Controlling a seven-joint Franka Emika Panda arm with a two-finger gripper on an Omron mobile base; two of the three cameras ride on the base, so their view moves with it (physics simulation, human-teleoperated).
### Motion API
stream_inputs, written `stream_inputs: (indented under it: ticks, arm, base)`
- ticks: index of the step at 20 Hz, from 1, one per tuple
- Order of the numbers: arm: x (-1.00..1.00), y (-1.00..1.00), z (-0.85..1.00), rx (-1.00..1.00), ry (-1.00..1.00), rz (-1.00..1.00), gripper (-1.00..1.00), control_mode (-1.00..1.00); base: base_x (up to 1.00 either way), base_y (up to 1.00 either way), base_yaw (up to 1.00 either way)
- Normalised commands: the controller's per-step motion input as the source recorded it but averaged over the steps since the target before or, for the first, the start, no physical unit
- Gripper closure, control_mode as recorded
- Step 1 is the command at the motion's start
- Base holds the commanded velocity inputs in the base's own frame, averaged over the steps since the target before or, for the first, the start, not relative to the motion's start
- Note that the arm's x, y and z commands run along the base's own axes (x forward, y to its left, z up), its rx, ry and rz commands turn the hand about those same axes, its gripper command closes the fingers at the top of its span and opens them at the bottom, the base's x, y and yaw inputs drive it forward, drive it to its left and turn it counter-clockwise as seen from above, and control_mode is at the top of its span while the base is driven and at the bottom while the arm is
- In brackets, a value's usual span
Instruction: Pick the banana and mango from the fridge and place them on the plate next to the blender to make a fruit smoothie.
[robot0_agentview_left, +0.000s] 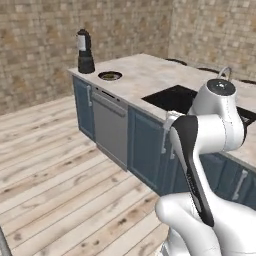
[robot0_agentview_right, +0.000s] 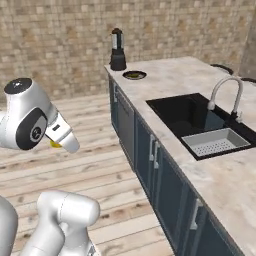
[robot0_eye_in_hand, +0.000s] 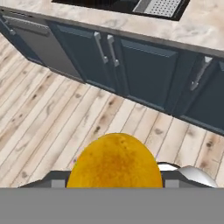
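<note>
A rounded yellow-orange mango (robot0_eye_in_hand: 114, 161) sits right at the bottom of the hand view, with my gripper (robot0_eye_in_hand: 114, 183) shut on it. A sliver of the mango (robot0_agentview_right: 55, 145) peeks out under the white hand, low over the wooden floor and well short of the counter. At the counter's far end stands the blender (robot0_agentview_left: 85, 50) (robot0_agentview_right: 118, 50). The dark-rimmed plate (robot0_agentview_left: 119, 76) (robot0_agentview_right: 143, 75) lies beside it, and a dull greenish-yellow banana (robot0_agentview_right: 133, 75) rests on it. The fridge is out of view.
A black sink (robot0_agentview_right: 200, 122) with a grey strainer basket and a curved faucet (robot0_agentview_right: 225, 95) is set into the marble counter (robot0_agentview_right: 165, 82). Dark blue cabinets (robot0_eye_in_hand: 144, 70) and a grey dishwasher front (robot0_agentview_left: 111, 125) line the counter's face. Open wooden floor (robot0_agentview_left: 50, 180) lies to the left.
</note>
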Motion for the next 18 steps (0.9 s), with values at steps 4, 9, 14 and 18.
stream_inputs:
  ticks: [4, 9, 14, 18]
  arm:
    - [0.00, 0.00, 0.00, 0.00, 0.00, 0.00, 1.00, 1.00]
    - [0.00, 0.00, 0.00, 0.00, 0.00, 0.00, 1.00, 1.00]
    - [0.00, 0.00, 0.00, 0.00, 0.00, 0.00, 1.00, 1.00]
    - [0.00, 0.00, 0.00, 0.00, 0.00, 0.00, 1.00, 1.00]
  base:
    - [1.00, 0.87, -0.51]
    - [1.00, 1.00, -0.47]
    - [1.00, 1.00, -0.43]
    - [1.00, 1.00, -0.39]
